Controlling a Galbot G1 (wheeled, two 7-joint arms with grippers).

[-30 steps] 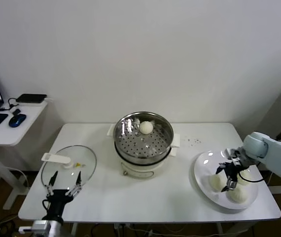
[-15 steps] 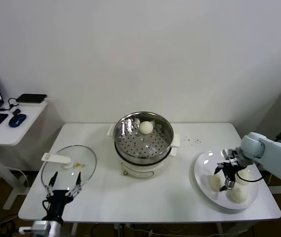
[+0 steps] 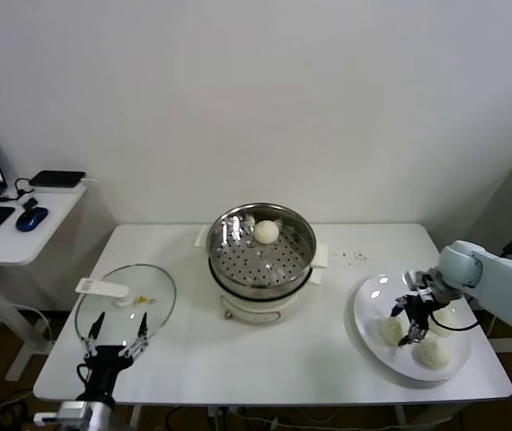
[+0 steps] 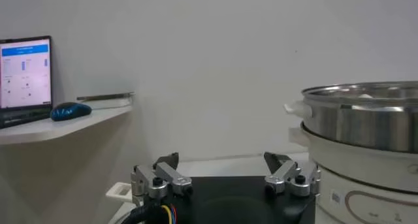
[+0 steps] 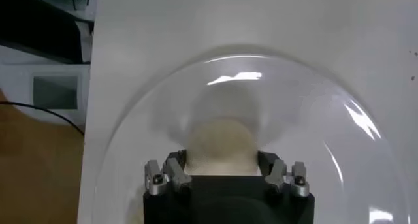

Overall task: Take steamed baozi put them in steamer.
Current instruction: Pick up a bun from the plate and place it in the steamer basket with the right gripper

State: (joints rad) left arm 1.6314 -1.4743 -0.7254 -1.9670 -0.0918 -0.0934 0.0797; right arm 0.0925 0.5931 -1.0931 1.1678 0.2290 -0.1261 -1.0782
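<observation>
The steamer stands mid-table with one baozi on its perforated tray. Three more baozi lie on a white plate at the right: one at the left, one at the front, one at the right. My right gripper is down on the plate. In the right wrist view its fingers press both sides of a baozi that still rests on the plate. My left gripper is open and empty at the front left, also shown in the left wrist view.
A round glass lid with a white handle lies at the left, just beyond the left gripper. The steamer's steel wall shows in the left wrist view. A side desk with a mouse and devices stands far left. Crumbs lie behind the plate.
The right gripper's fingers have drawn closer together over the plate. The baozi, the steamer and the left arm have not moved.
</observation>
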